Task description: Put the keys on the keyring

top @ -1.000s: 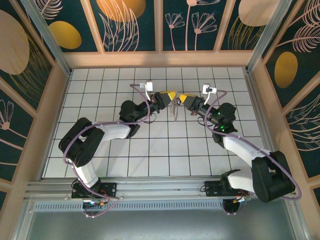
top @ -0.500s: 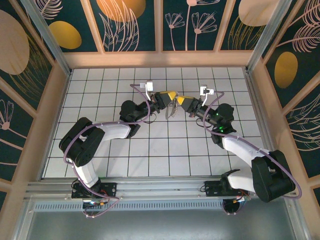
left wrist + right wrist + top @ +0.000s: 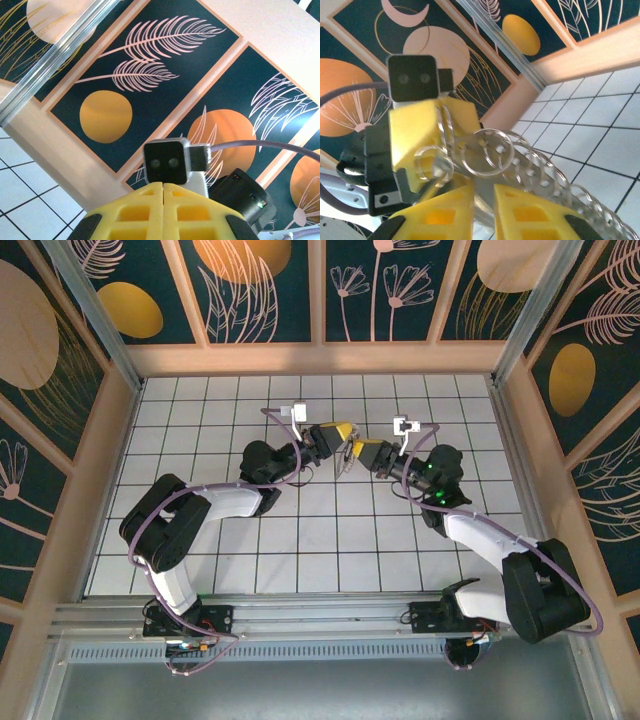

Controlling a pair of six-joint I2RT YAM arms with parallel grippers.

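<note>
Nearest, just below the keyring (image 3: pixel 535 172), the right claw (image 3: pixel 483 191) has its yellow fingers (image 3: pixel 520 215) parted, a pale metal band running into the gap; whether they touch it I cannot tell; the keyring hangs in the air above the white tiled worktop (image 3: pixel 300 530), between the two claws, with small wire rings (image 3: pixel 483 161) threaded along it; at the keyring's far end the left claw (image 3: pixel 441 131) is clamped on it; beyond the keyring stand painted wall panels (image 3: pixel 350 80).
</note>
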